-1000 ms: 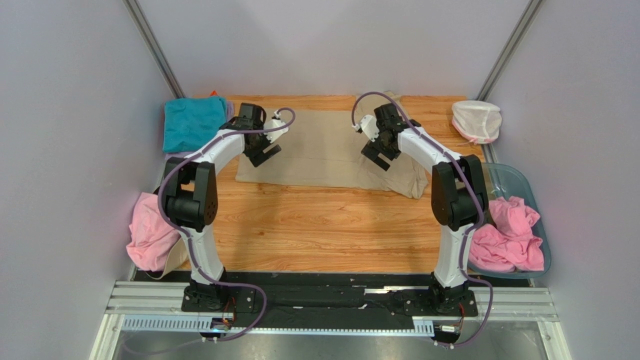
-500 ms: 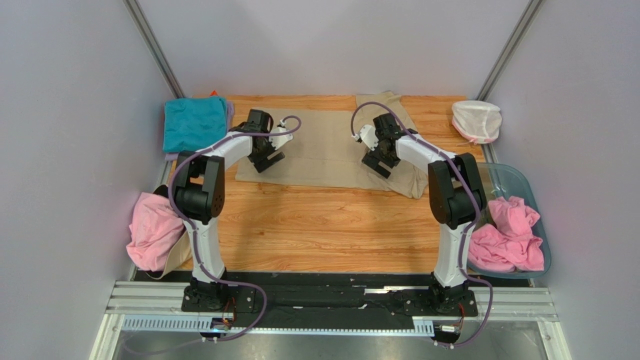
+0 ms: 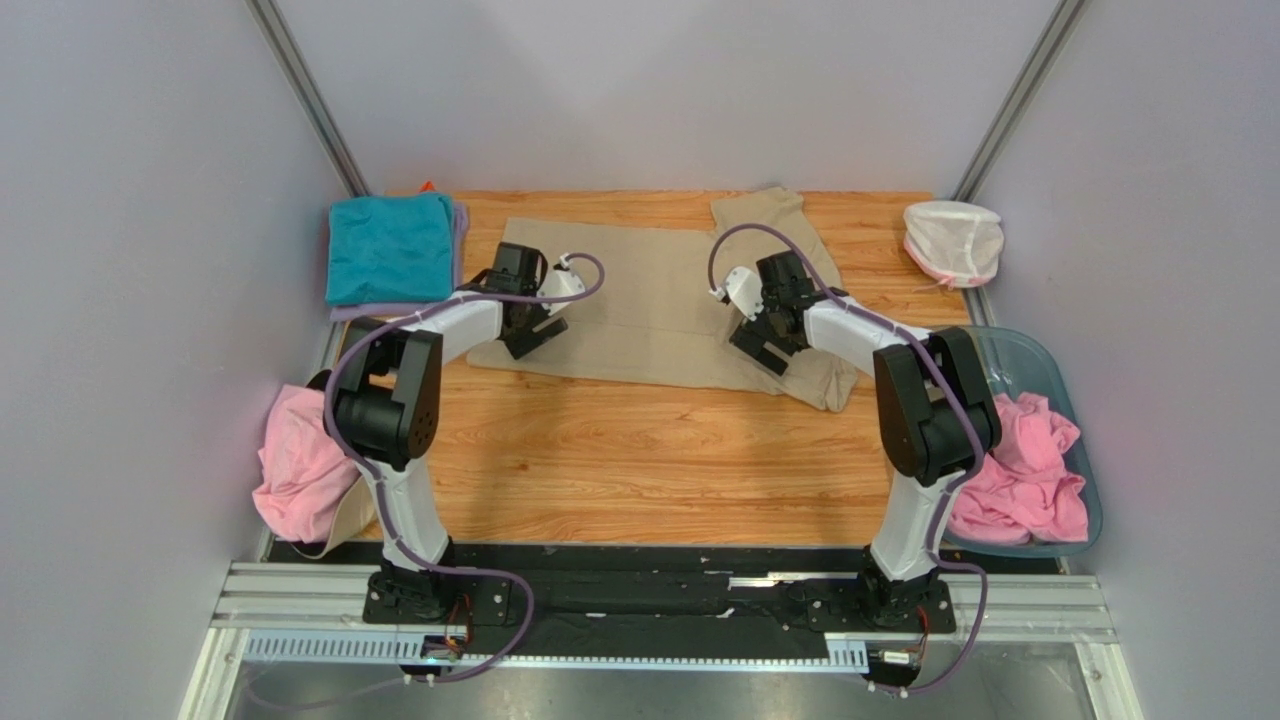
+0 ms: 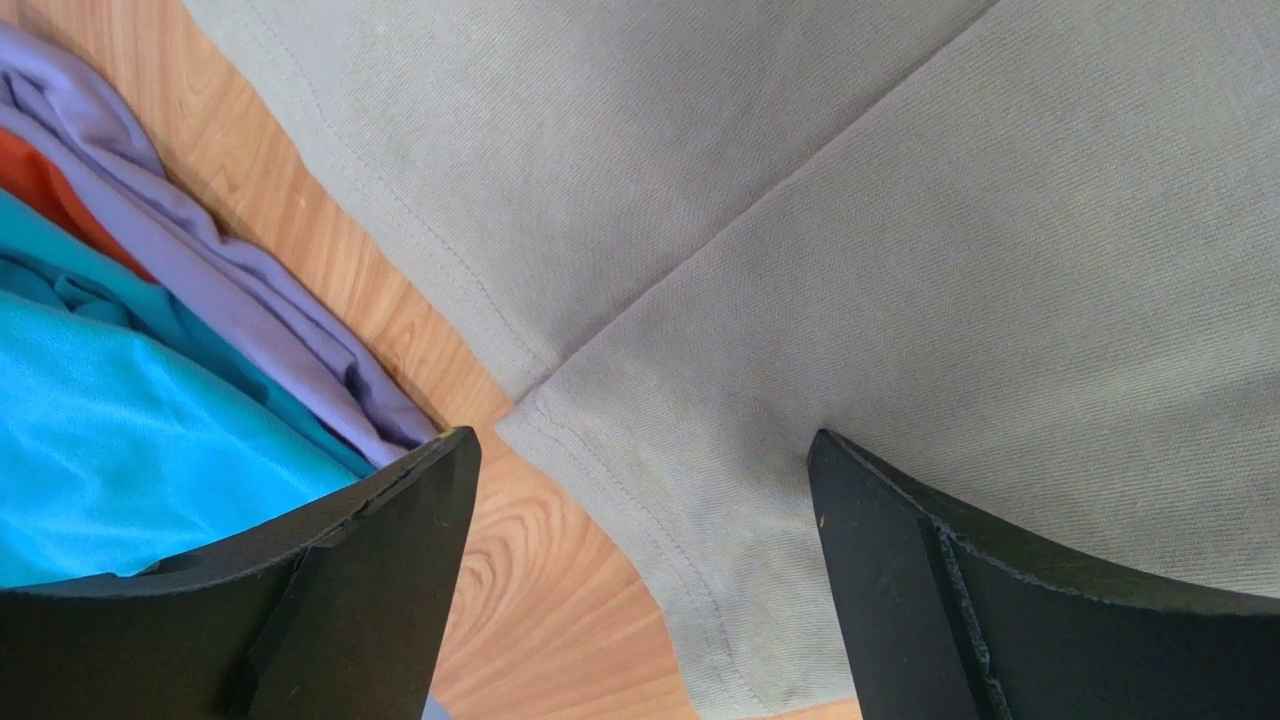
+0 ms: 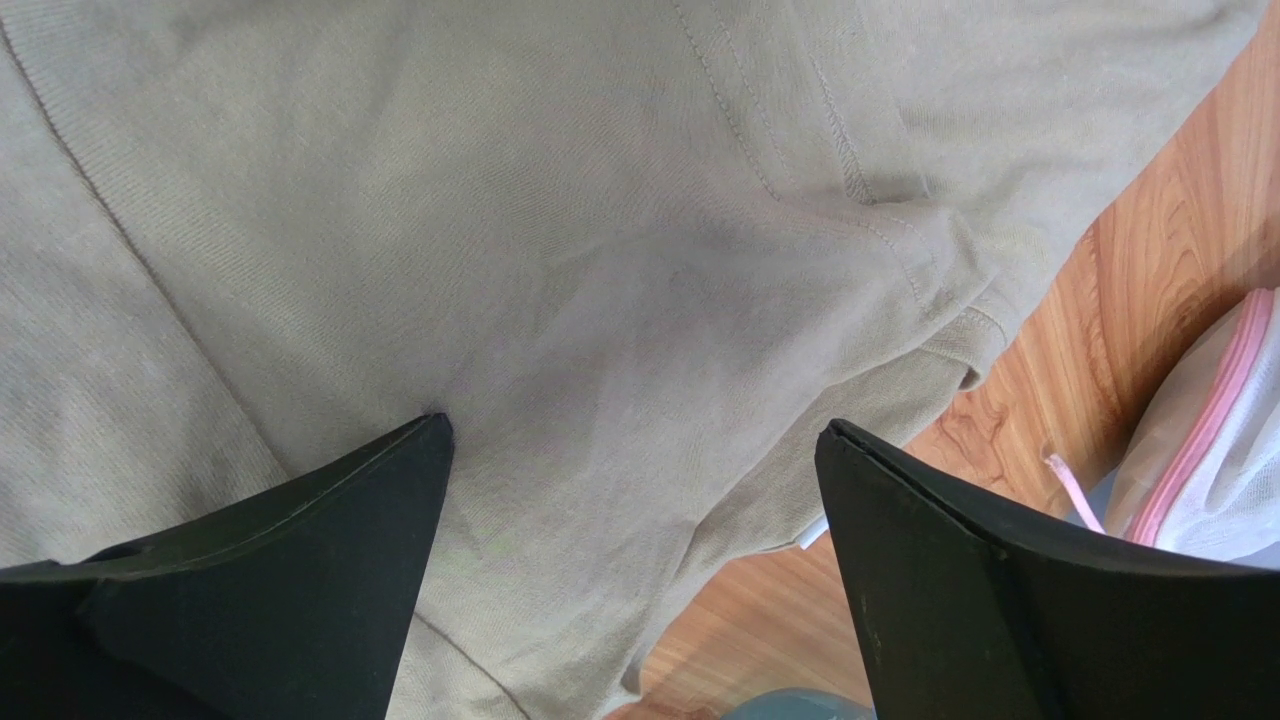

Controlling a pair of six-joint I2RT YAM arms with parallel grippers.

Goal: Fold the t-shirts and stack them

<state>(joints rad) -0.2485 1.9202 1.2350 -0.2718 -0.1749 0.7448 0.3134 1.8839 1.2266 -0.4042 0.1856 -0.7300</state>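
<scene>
A large tan t-shirt [image 3: 654, 300] lies spread across the far half of the table. Over its near left corner hangs my left gripper [image 3: 529, 333], open, with the hemmed corner [image 4: 676, 495] and bare wood between its fingers. My right gripper [image 3: 763, 348] is open too, low over the shirt's bunched near right part [image 5: 631, 360]. A folded teal t-shirt [image 3: 388, 248] tops a stack at the far left, with lilac cloth [image 4: 226, 308] and an orange layer [image 4: 45, 188] under it. Pink t-shirts lie at the left edge [image 3: 301, 465] and in the tub [image 3: 1019, 473].
A clear bluish plastic tub [image 3: 1037, 360] stands at the right edge. A white net pouch [image 3: 950, 240] with pink trim sits at the far right corner. Grey walls close in the table on three sides.
Both grippers have come toward the near edge of the tan shirt and dropped lower. The shirt's near edge has shifted, and more of its far part now shows.
</scene>
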